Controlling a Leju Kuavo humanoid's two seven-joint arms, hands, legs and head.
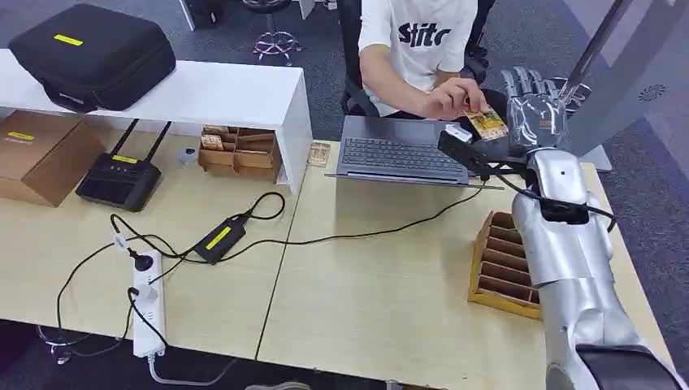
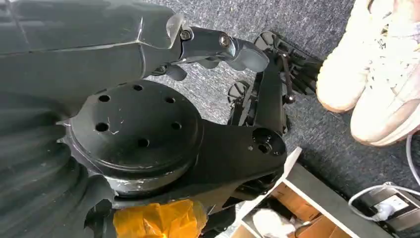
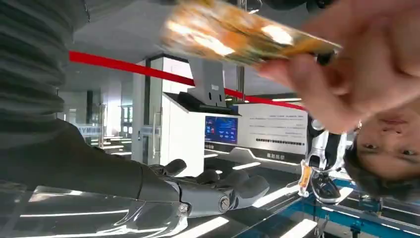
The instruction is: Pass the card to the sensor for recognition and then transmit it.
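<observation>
Across the desk, past the open laptop (image 1: pixel 400 154), our right hand (image 1: pixel 532 101) is raised with its fingers spread and nothing between them. The card (image 1: pixel 487 123) sits just beside that hand, pinched by the person's hand (image 1: pixel 452 99), so we judge the handover still to come: the card is with the person, not with us.

To finish this step well, we should keep our fingers apart and hold the arm steady until the person has put the card in our hand, then close our fingers on it. Then we should pull back gently, high enough to miss the laptop and the cardboard divider tray (image 1: pixel 500 264) beneath our forearm. A sudden move could knock the card or the person's fingers.

From the head view we get the layout: desk (image 1: pixel 382 284), laptop, tray, and how close the card is to our hand. From the right wrist view we get what the head view cannot give: our dark fingers (image 3: pixel 218 191) lying extended with nothing in them, and the card (image 3: pixel 237 32) gripped in the person's fingers well apart from ours. Our left hand (image 2: pixel 218 44) hangs low over the carpet; its fingers seem loosely curled on nothing, though we cannot tell for sure.
</observation>
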